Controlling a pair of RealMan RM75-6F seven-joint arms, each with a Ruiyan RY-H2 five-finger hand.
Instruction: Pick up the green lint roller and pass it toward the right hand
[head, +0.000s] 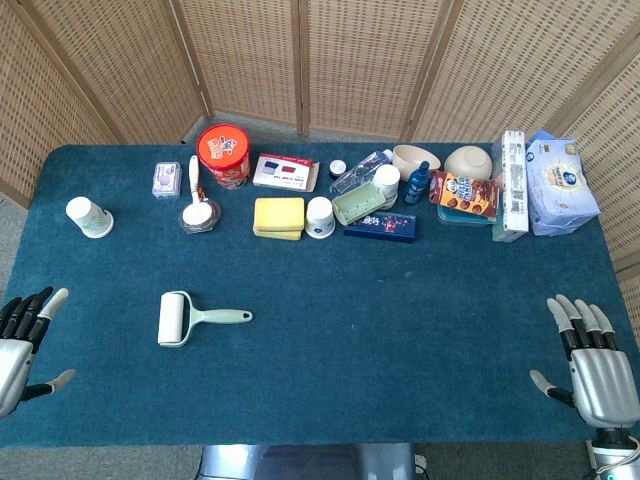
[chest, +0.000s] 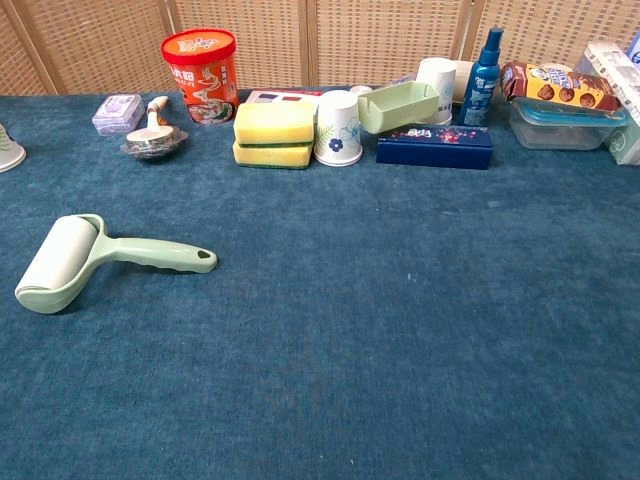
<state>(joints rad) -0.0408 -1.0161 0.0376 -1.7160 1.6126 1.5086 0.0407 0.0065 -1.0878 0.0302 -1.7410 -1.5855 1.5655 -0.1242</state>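
Left hand: lower left, fingers spread, empty.
Right hand: lower right, fingers spread, empty.
Roller: left of centre, untouched.

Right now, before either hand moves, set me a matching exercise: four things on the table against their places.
Things:
1. lint roller
2. red tub
3. yellow sponges
4. left hand

Places:
A. back row, beside the white-handled brush
B. at the table's left edge, holding nothing
C. alone on the near-left cloth, handle pointing right
D. left of the flowered paper cup

Pairs: 1-C, 2-A, 3-D, 4-B
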